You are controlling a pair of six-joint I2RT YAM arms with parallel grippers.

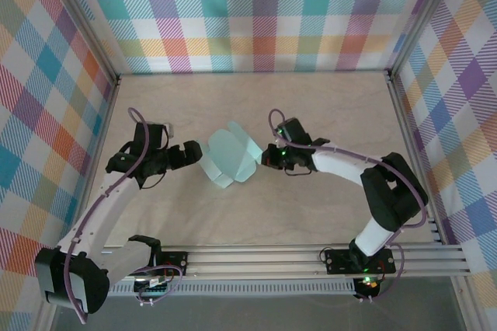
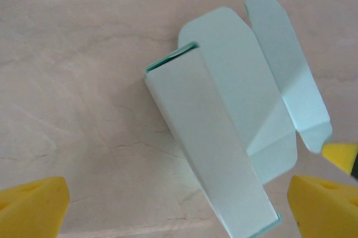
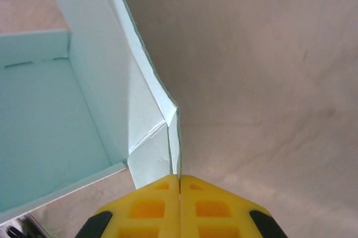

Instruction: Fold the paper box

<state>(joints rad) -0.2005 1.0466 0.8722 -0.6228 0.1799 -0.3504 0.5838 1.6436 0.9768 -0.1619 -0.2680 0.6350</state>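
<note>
1. Paper box (image 1: 231,157), partly folded, lies midway between the left and right edges of a pale marble-patterned table (image 1: 326,113), which is enclosed by plaid walls (image 1: 256,12).
2. Left gripper (image 1: 199,155) stands spread wide beside it.
3. Right gripper (image 3: 179,180), its fingers pressed together, pinches a box flap.

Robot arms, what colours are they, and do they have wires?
The left arm and right arm have white links with chunky black joints. A purple cable runs along each. Their fingers are bright yellow wedges.
</note>
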